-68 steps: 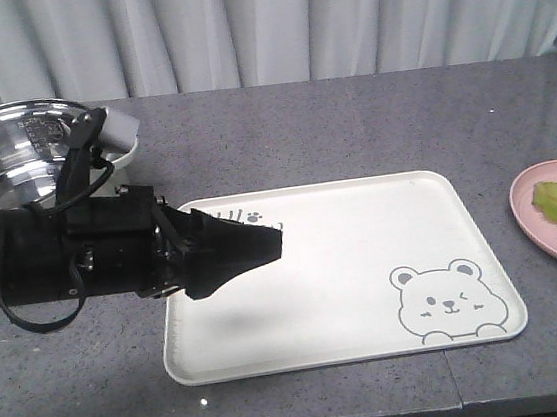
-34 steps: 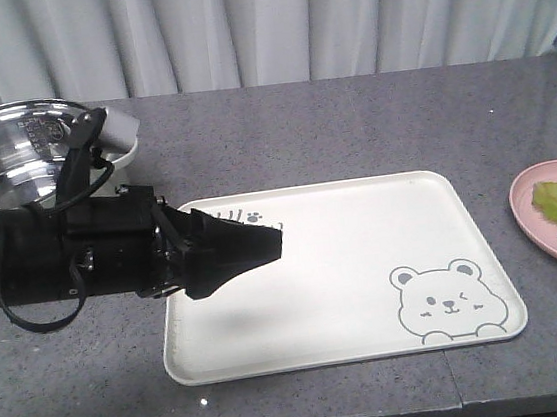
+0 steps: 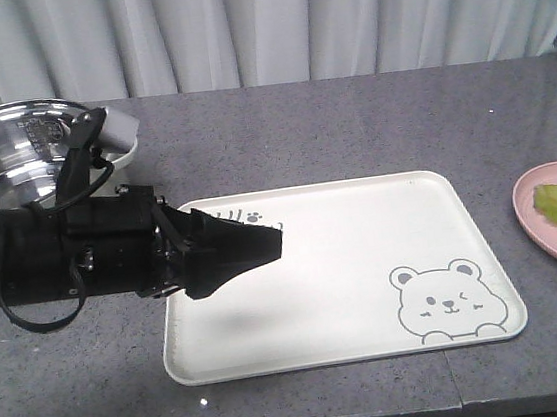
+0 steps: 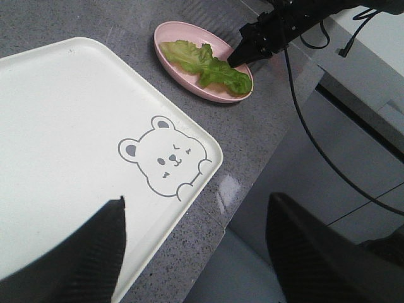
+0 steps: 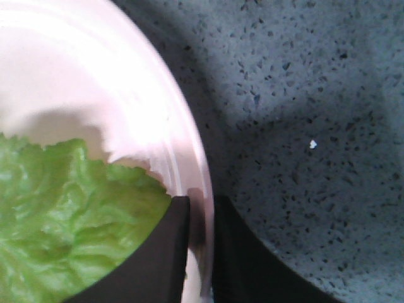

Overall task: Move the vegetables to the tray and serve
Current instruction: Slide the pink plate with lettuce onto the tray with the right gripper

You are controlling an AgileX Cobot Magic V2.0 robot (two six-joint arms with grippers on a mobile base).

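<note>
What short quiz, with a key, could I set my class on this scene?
1. Fill in: the lettuce lies on the pink ____.
2. True or false: the left gripper is open above the tray.
3. Whose tip is at the rim of the plate? A: left gripper. B: right gripper.
Key: 1 plate; 2 true; 3 B.

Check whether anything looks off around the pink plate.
The right end effector straddles the rim of the pink plate: one finger lies over the lettuce, the other outside. It seems to pinch the plate, not the leaves. Nothing looks spilled.
</note>
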